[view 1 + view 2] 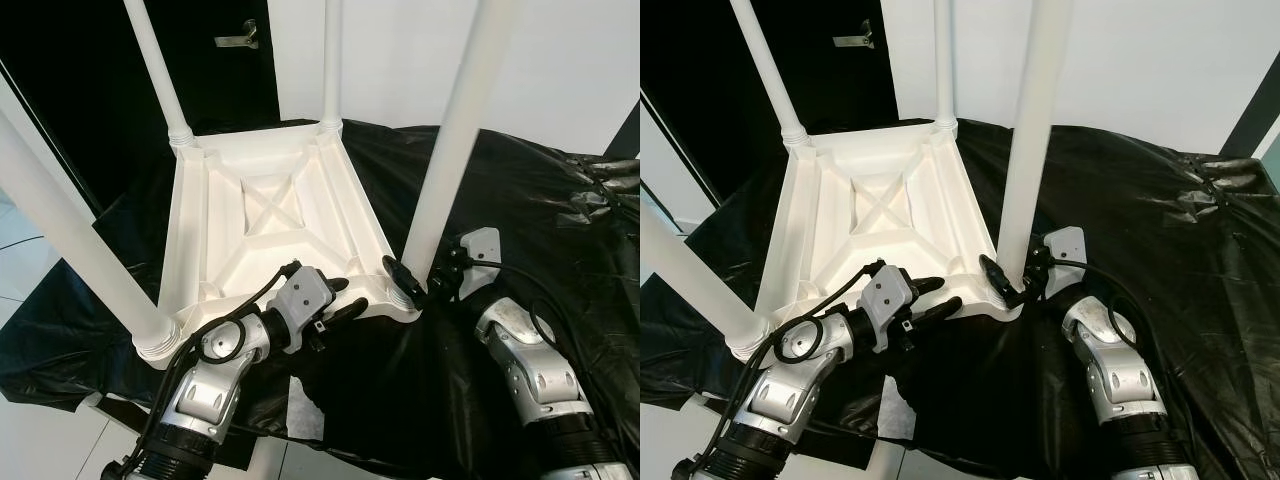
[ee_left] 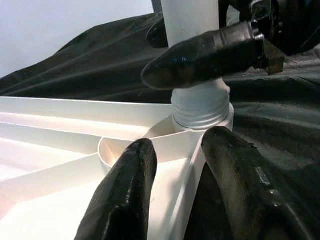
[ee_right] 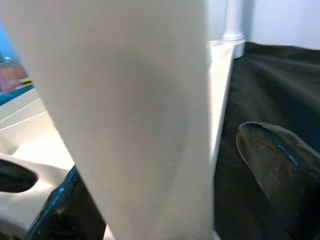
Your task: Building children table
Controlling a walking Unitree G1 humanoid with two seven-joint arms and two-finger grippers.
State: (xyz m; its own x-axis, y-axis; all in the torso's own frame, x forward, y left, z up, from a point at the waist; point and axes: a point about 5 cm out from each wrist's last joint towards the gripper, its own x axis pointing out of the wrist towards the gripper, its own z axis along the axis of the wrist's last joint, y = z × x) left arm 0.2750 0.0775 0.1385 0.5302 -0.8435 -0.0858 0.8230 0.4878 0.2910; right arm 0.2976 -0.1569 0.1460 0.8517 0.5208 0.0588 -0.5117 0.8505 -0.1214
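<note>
While the white tabletop (image 1: 270,220) lies upside down on the black sheet (image 1: 500,230), ribs up and all four legs pointing at the ceiling, both arms have gathered at its near right corner. That corner is the whole story now: the near right leg (image 1: 450,150) stands upright in its socket, long axis running straight up, threaded collar just showing above the corner boss in the left wrist view.

And look at the right gripper (image 1: 1015,272), it's on that leg right at the base, one black finger on each side, spread around the shaft and not closed onto it. The leg sits between the jaws, crossing them at a right angle, so a roll of the wrist wouldn't go around the leg's own axis. My guess is it's seating or screwing that leg home.

Over on the other side, the left gripper (image 1: 342,298) comes in from the robot's left, its fingers parted either side of the tabletop's front rim beside the socket. Whether it's truly pinching the rim, I cannot tell. It looks placed to steady the top. Clearly the right arm is the nearer one to the leg
</note>
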